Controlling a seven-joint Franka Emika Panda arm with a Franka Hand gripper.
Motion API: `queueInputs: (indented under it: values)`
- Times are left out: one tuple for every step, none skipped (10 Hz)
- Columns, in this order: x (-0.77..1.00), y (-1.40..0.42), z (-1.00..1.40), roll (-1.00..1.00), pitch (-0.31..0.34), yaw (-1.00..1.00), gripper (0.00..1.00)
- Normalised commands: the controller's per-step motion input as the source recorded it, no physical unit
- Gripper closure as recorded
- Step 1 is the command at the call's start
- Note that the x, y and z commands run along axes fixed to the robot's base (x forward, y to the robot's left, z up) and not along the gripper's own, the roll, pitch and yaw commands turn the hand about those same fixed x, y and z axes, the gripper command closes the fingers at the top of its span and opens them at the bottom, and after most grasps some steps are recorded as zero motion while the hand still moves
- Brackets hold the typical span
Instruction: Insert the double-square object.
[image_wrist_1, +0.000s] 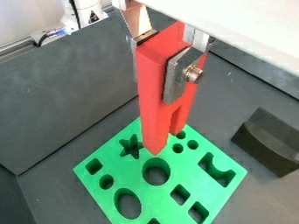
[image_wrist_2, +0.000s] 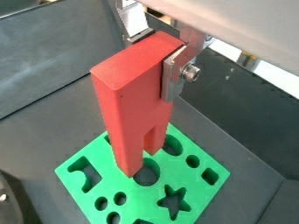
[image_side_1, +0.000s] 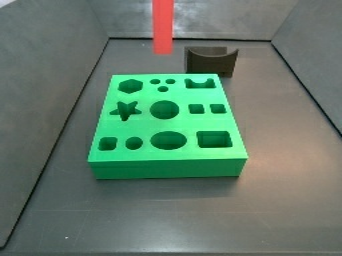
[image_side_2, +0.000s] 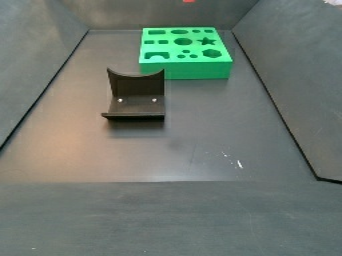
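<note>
Floor: we see dark grey matte floor (image_side_2: 160, 150) w/ low dark walls, scuffed nr lower centre in a side view.
Board: green cutout board (image_side_1: 167, 125) mid-frame.
Fixture: fixture (image_side_2: 134, 95) close beside board.
Gripper: gripper (image_wrist_1: 176, 74) above board, clamped on double-square object (image_wrist_1: 160, 87).
Peg: upright, prongs down, top centre in a side view (image_side_1: 163, 25).

The red peg (image_wrist_1: 162, 83) is a long rectangular bar that splits into two square prongs at its lower end. It hangs upright, prongs down, clamped in the claw (image_wrist_1: 176, 66), above the green board (image_wrist_1: 163, 171) and clear of its holes. In a side view only its lower length (image_side_1: 163, 26) shows, above the board's far edge.
</note>
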Motion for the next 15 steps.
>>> queueInputs:
  values:
    - [0.53,-0.01,-0.54,0.0,-0.007,-0.63,1.0]
    - [0.58,-0.02,-0.57,0.0,0.0,-0.61,1.0]
    - [0.58,-0.02,-0.57,0.0,0.0,-0.61,1.0]
    - [0.59,-0.02,-0.57,0.0,0.0,-0.61,1.0]
    - [0.57,-0.02,-0.57,0.0,0.0,-0.63,1.0]
    - [0.37,0.0,-0.56,0.0,0.0,-0.8,1.0]
    - [0.08,0.0,-0.43,-0.03,-0.009,-1.0,1.0]
    - [0.0,0.0,-0.41,-0.03,-0.019,-1.0,1.0]
    - [0.0,0.0,-0.38,-0.02,-0.034,-1.0,1.0]
    - [0.0,0.0,-0.35,-0.03,-0.04,-1.0,1.0]
    - [0.0,0.0,-0.36,-0.03,-0.037,-1.0,1.0]
    - [0.0,0.0,-0.37,-0.02,-0.027,-1.0,1.0]
    - [0.0,0.0,-0.35,-0.03,-0.029,-1.0,1.0]
    - [0.0,0.0,-0.31,-0.05,-0.036,-1.0,1.0]
    - [0.03,0.0,-0.23,-0.08,-0.04,-1.0,1.0]
